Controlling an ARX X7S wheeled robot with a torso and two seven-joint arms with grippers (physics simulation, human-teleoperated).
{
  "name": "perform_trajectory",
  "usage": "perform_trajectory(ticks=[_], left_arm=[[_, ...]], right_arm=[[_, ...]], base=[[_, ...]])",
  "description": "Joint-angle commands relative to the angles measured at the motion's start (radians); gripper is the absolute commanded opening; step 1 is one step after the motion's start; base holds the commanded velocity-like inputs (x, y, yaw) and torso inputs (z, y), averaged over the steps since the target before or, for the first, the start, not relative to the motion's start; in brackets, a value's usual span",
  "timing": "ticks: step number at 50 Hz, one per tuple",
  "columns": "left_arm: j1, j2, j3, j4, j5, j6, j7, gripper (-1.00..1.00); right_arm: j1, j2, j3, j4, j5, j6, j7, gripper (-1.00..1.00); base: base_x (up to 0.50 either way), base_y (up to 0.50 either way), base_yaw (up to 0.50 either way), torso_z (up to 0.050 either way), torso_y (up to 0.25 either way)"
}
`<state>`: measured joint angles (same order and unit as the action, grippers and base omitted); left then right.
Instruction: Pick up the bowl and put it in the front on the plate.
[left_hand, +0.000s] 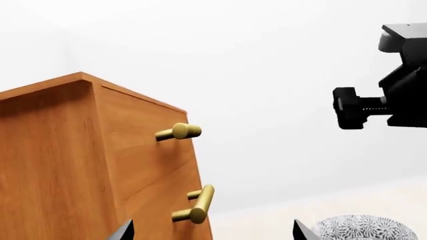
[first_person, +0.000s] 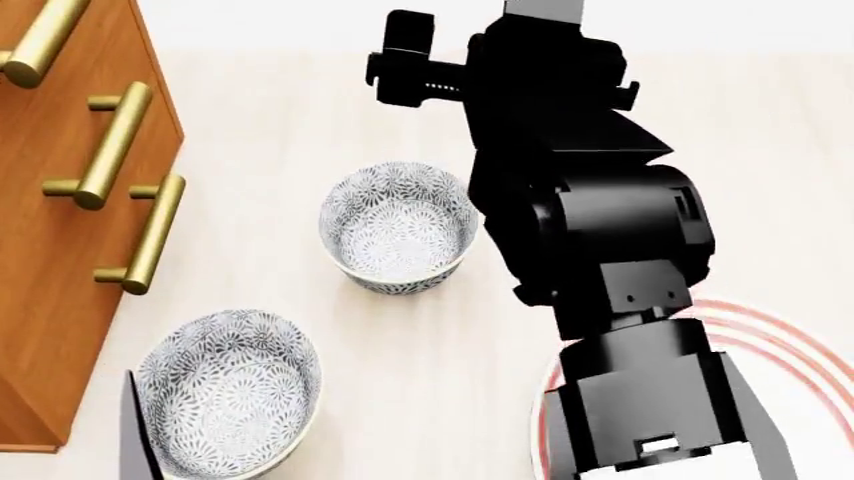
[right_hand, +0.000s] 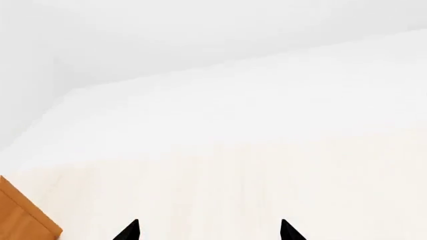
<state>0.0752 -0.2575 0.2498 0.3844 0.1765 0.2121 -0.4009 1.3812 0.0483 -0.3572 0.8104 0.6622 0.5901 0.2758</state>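
Two bowls with a grey-blue floral pattern stand on the pale floor in the head view, a farther bowl (first_person: 398, 228) and a nearer bowl (first_person: 230, 392). The plate (first_person: 790, 338), white with red rings, lies at the lower right, mostly hidden under my black right arm (first_person: 601, 240). My left gripper (left_hand: 213, 233) is open and holds nothing; one grey finger (first_person: 134, 425) shows just left of the nearer bowl. A bowl's rim (left_hand: 363, 227) shows beside that gripper's finger. My right gripper (right_hand: 209, 233) is open over bare floor, with nothing between its fingers.
A wooden cabinet (first_person: 54, 250) with brass handles (first_person: 114, 140) stands along the left, close to the nearer bowl. The left wrist view shows its corner (left_hand: 80, 150) and handles (left_hand: 193, 205). A white wall rises beyond the floor.
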Motion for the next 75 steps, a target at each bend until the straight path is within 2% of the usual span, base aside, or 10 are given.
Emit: perform_trajectory(ticks=[1,9,26,36,39,55,75], left_arm=[[0.01,0.012,-0.004,-0.003,0.017,0.039,0.025,1.0],[0.008,0.012,0.009,-0.016,0.01,0.037,0.027,1.0],[0.006,0.004,0.026,-0.023,-0.005,0.03,0.033,1.0],[0.006,-0.002,0.031,-0.023,-0.01,0.029,0.031,1.0],[0.004,-0.002,0.034,-0.029,-0.014,0.029,0.032,1.0],[0.001,-0.008,0.045,-0.022,-0.015,0.013,0.032,1.0],[-0.003,-0.016,0.056,-0.026,-0.024,0.006,0.03,1.0]], right_arm=[[0.157,-0.045,-0.174,0.31,0.137,-0.042,-0.018,1.0],[0.174,-0.045,-0.286,0.372,0.193,-0.082,-0.024,1.0],[0.15,-0.045,-0.36,0.394,0.279,-0.107,-0.006,1.0],[0.059,-0.012,-0.339,0.229,0.357,-0.035,0.079,1.0],[0.02,0.019,-0.325,0.114,0.391,0.009,0.131,1.0],[-0.042,0.06,-0.274,0.026,0.459,0.03,0.203,1.0],[-0.097,0.064,-0.274,-0.004,0.481,0.037,0.225,1.0]], base=[[0.0,0.0,0.0,0.0,0.0],[0.0,0.0,0.0,0.0,0.0],[0.0,0.0,0.0,0.0,0.0],[0.0,0.0,0.0,0.0,0.0],[0.0,0.0,0.0,0.0,0.0],[0.0,0.0,0.0,0.0,0.0],[0.0,0.0,0.0,0.0,0.0]])
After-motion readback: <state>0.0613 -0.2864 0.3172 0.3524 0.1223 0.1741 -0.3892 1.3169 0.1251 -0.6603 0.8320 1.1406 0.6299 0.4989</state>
